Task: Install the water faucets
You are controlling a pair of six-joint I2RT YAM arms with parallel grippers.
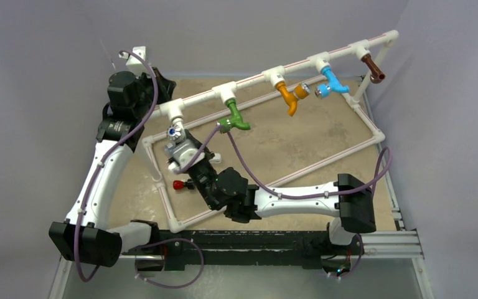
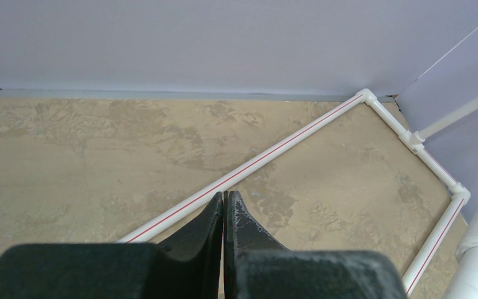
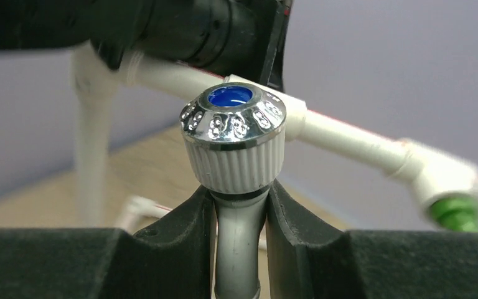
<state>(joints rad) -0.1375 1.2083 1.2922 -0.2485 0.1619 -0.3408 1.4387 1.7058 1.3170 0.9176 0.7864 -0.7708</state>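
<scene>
My right gripper [image 3: 239, 205] is shut on the grey-white stem of the white water faucet [image 3: 233, 149], just below its ribbed knob and silvery, blue-centred cap. From above, the right gripper [image 1: 183, 152] holds that white faucet [image 1: 175, 140] just under the leftmost T fitting [image 1: 173, 111] of the raised white pipe rail. Green [image 1: 235, 118], orange [image 1: 288, 96], blue [image 1: 331, 84] and brown [image 1: 373, 67] faucets hang from the other fittings. The left gripper [image 2: 224, 199] is shut with nothing in it, up by the rail's left end [image 1: 159, 87].
A white pipe frame [image 1: 274, 182] lies flat on the tan table, running past the left fingers as a red-striped pipe [image 2: 267, 159]. A small red-and-black piece [image 1: 178, 185] lies by the right wrist. Grey walls close in at the back and right.
</scene>
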